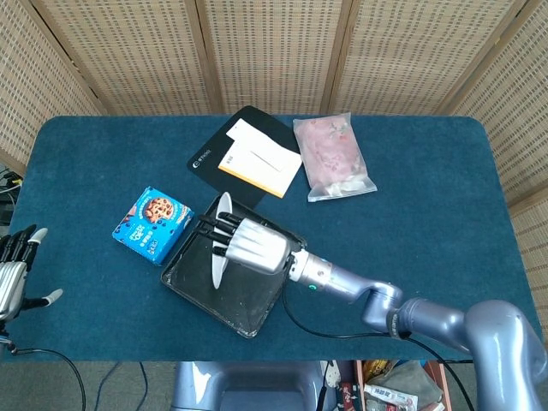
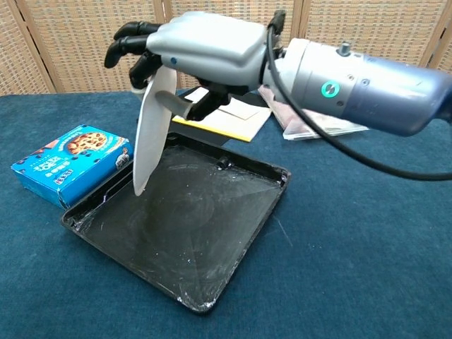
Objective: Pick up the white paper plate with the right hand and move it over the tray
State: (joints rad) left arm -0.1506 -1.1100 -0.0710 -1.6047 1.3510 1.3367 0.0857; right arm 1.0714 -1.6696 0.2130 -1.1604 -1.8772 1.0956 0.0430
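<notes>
My right hand [image 1: 248, 242] [image 2: 201, 51] grips the white paper plate [image 1: 219, 244] [image 2: 150, 128], which hangs nearly on edge above the left part of the black tray [image 1: 261, 295] [image 2: 205, 233]. The plate's lower rim is just above the tray floor, apart from it as far as the chest view shows. My left hand [image 1: 12, 274] rests at the far left edge of the head view with its fingers spread and nothing in it.
A blue cookie box [image 1: 152, 223] [image 2: 69, 162] lies just left of the tray. Behind the tray are a black pad with yellow and white papers [image 1: 254, 158] [image 2: 219, 113] and a pink bag [image 1: 330, 157] [image 2: 311, 116]. Wicker screens stand behind the table.
</notes>
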